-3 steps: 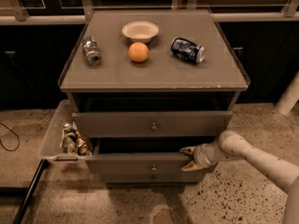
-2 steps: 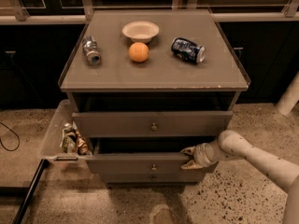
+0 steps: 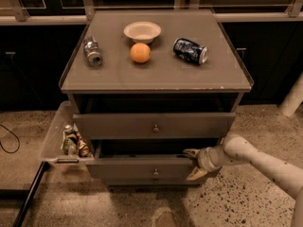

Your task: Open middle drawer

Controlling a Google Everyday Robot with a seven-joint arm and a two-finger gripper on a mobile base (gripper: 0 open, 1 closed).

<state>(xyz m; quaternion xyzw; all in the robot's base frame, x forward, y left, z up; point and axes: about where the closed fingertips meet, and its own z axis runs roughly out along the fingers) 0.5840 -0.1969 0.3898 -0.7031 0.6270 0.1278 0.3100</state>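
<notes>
The middle drawer [image 3: 137,170] is the lower grey-brown front with a small round knob [image 3: 155,172]. It stands pulled out a little, with a dark gap above it. My gripper [image 3: 191,164] is at the right end of this front, its arm coming in from the lower right. It is open: the upper fingertip [image 3: 189,152] lies at the drawer's top edge and the lower one [image 3: 194,175] lies against the front. The wider drawer front [image 3: 118,126] above is also pulled out a little.
On the cabinet top [image 3: 156,77] are a white bowl [image 3: 142,31], an orange [image 3: 140,52], a silver can [image 3: 92,52] and a dark blue can [image 3: 190,50], both lying down. A side tray [image 3: 53,141] on the left holds snacks. A white post [image 3: 293,98] stands at right.
</notes>
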